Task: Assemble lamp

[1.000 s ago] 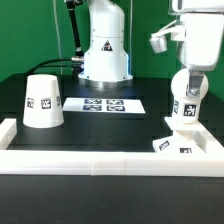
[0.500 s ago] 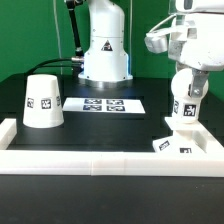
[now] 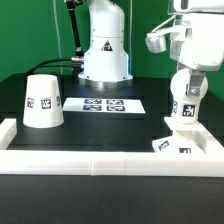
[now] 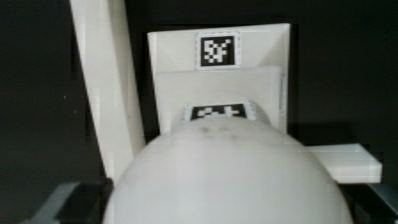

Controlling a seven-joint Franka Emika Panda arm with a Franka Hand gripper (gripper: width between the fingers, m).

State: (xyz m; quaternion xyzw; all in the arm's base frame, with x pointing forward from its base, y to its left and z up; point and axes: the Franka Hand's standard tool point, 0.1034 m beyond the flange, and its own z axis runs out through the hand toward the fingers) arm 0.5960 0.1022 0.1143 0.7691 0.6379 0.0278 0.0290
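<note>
Far right of the exterior view: the white bulb post [image 3: 182, 108] stands upright on the flat angular base [image 3: 172, 144], just inside the near white rail [image 3: 100, 161]. The post has a round head and a black-and-white square tag on its stem. The base shows two tags on its near edge.

From the wrist camera I see the rounded head filling the foreground, with a tag just beyond it and a second tag on a white panel farther off.

The gripper [image 3: 186, 84] reaches down over the post with a finger on each side of the head. The fingers press it.

The cone-shaped shade [image 3: 40, 100] sits wide end down on the black table [image 3: 100, 130], well apart at the exterior view's left, with several tags facing the camera. The marker board [image 3: 112, 104] lies flat between shade and post, toward the far side.

Against the frame a second ago, the hand block above the fingers has turned slightly toward the exterior view's left. Post, base, shade and board lie where they were.
</note>
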